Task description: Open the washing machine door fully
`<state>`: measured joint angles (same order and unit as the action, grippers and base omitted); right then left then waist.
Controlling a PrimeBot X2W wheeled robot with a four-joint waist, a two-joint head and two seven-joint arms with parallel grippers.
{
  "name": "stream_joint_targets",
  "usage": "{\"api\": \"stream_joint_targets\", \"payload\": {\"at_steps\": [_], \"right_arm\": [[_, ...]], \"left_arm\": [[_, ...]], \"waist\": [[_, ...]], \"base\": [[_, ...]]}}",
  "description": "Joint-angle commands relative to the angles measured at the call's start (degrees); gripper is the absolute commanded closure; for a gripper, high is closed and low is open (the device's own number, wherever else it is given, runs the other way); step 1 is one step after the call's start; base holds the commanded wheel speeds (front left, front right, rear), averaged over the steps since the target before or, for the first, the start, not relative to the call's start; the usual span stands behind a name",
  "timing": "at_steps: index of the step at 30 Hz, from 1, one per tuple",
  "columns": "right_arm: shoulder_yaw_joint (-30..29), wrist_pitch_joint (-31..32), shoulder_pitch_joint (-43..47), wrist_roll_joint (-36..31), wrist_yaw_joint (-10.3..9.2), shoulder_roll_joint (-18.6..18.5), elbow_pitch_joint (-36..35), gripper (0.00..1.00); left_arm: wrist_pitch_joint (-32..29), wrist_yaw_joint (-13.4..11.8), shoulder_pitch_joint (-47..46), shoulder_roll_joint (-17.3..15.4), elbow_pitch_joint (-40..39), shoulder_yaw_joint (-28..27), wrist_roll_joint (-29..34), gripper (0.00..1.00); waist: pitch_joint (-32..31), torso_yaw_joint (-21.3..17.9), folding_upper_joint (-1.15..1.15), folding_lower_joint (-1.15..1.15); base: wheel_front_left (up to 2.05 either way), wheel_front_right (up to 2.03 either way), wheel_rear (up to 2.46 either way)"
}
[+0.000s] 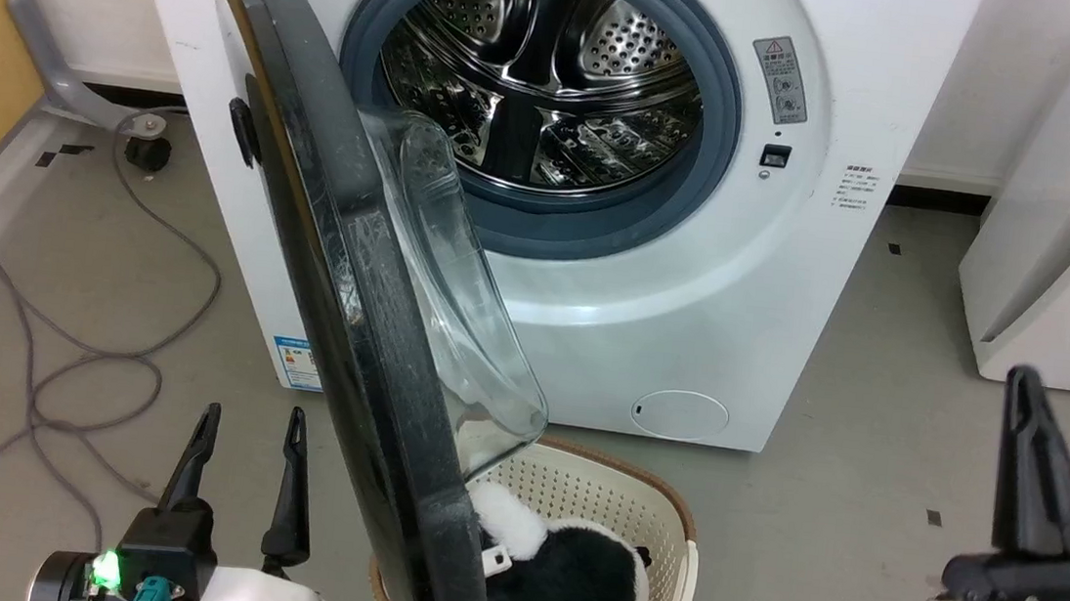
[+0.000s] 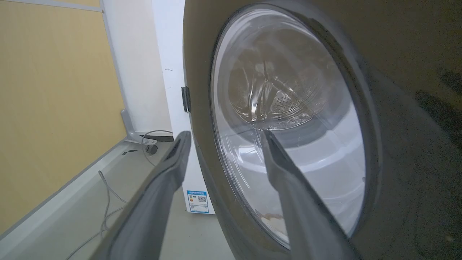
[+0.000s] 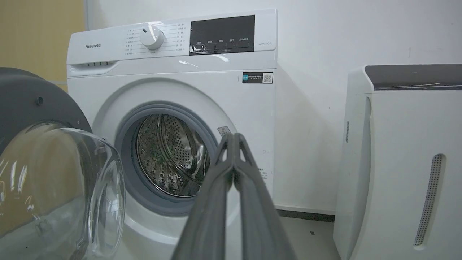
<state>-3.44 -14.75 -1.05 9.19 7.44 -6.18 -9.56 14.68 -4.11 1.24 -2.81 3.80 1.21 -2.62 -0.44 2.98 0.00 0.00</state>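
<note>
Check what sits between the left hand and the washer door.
Nothing. The head view shows a strip of bare floor between the open left hand and the door, on its outer side.

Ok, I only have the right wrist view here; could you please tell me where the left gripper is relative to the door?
Observer: The left gripper is open, beside the black outer face of the washing machine door.
Operator: Thanks. What sits by the door's lower edge?
Observer: A cream basket holding a black-and-white plush toy, on the inner side.
Operator: And on the outer side?
Observer: A grey cable loops across the floor.
</note>
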Motion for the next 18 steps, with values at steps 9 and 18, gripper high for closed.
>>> {"api": "stream_joint_targets", "payload": {"at_steps": [9, 18], "right_arm": [[-2.30, -0.24, 5.79, -3.82, 0.05, 3.10, 6.76, 1.00], [-1.64, -0.25, 6.03, -1.79, 0.05, 3.28, 13.60, 0.00]], "left_arm": [[0.32, -0.17, 0.38, -0.07, 0.01, -0.31, 0.15, 0.00], [0.32, -0.57, 0.58, -0.07, 0.44, -0.41, 0.22, 0.00]], "waist": [[-0.15, -0.25, 0.00, 0.00], [-0.74, -0.53, 0.00, 0.00]], "base": [[0.00, 0.00, 0.00], [0.00, 0.00, 0.00]]}}
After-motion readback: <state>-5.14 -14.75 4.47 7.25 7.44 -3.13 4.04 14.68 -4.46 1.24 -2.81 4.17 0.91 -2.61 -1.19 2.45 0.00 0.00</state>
